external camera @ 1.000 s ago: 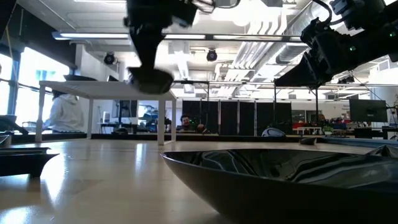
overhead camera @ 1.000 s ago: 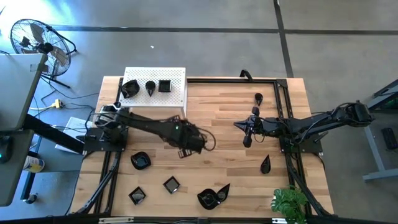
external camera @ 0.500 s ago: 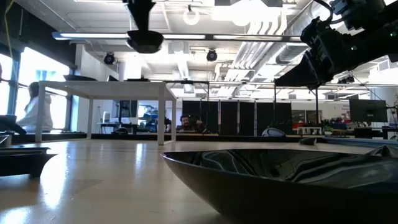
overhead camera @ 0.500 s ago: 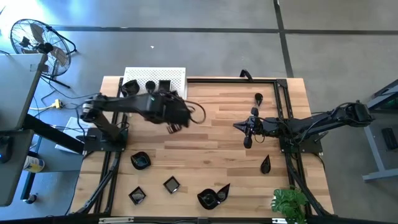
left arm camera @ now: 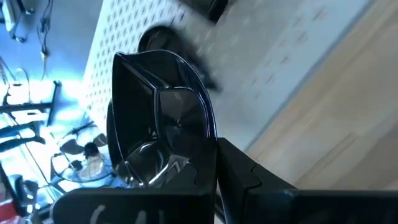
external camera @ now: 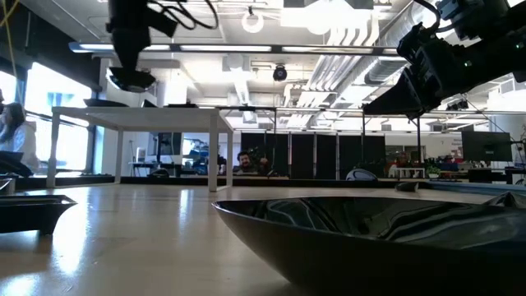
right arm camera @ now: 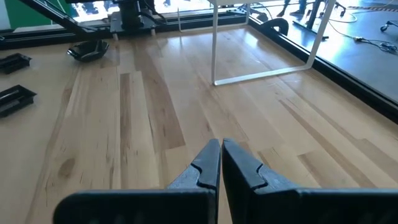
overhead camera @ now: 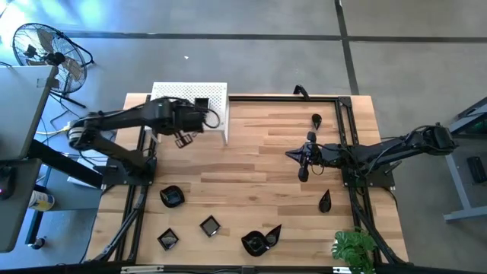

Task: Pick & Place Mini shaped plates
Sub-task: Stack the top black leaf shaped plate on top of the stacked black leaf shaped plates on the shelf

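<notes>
My left gripper (overhead camera: 183,135) is shut on a glossy black mini shaped plate (left arm camera: 161,134), an angular dish held up by its rim. It hangs at the front edge of the white perforated stand (overhead camera: 190,100), above the tabletop, and shows at the upper left of the low view (external camera: 130,76). On the stand I see a square plate (overhead camera: 202,104) and a teardrop-shaped one (left arm camera: 155,40). More plates lie near the table's front: one (overhead camera: 172,196), a square one (overhead camera: 210,225) and a large leaf-shaped one (overhead camera: 261,240). My right gripper (overhead camera: 303,166) is shut and holds nothing, right of centre.
Two small teardrop plates (overhead camera: 325,201) (overhead camera: 316,119) lie on the right side. A black metal frame (overhead camera: 346,137) borders the table. A potted plant (overhead camera: 354,247) stands at the front right corner. The big leaf plate (external camera: 370,238) fills the low view's foreground. People show in the room beyond.
My left arm has swung from the table's middle back and left to the stand, carrying the plate and rising with it. The right arm has not moved.
</notes>
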